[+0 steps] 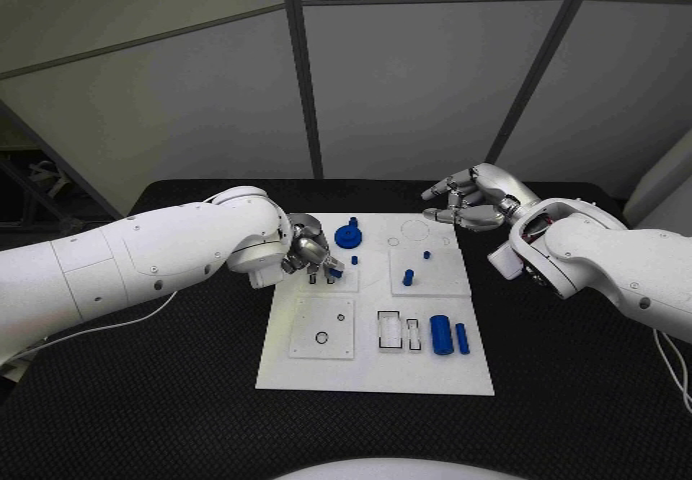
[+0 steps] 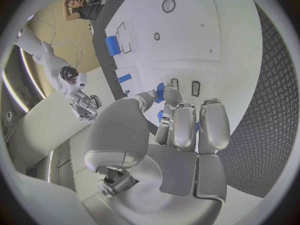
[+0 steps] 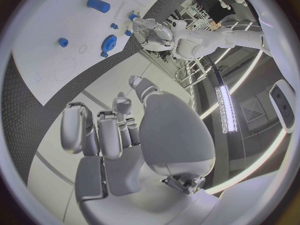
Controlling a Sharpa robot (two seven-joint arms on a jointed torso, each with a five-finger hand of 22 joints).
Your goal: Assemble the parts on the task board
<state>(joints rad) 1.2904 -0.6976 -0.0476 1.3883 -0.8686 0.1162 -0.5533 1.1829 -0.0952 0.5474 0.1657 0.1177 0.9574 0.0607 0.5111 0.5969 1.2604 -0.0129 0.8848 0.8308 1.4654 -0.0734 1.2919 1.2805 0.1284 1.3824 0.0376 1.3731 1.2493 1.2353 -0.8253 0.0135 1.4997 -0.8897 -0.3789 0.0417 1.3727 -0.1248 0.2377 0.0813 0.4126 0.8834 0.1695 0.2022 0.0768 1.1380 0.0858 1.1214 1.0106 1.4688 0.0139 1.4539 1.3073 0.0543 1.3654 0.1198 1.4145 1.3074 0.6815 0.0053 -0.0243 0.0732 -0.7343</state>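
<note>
The white task board (image 1: 375, 370) lies in the middle of the black table. My left hand (image 1: 304, 250) is low over the board's far left panel and pinches a small blue part (image 1: 333, 270) between thumb and fingers; the left wrist view shows that blue part (image 2: 160, 92) at the fingertips of the left hand (image 2: 181, 135). A blue gear-like disc (image 1: 348, 236) sits just beyond it. My right hand (image 1: 469, 200) hovers near the board's far right corner, fingers loosely bent and apart, holding nothing. In the right wrist view the right hand (image 3: 119, 135) is clear of the board (image 3: 56, 15).
Two blue cylinders (image 1: 449, 335) lie side by side at the board's near right, beside black-outlined rectangular slots (image 1: 392, 330). Small blue pegs (image 1: 408, 278) stand on the far right panel. A round hole (image 1: 323, 334) marks the near left panel. Black table surrounds the board.
</note>
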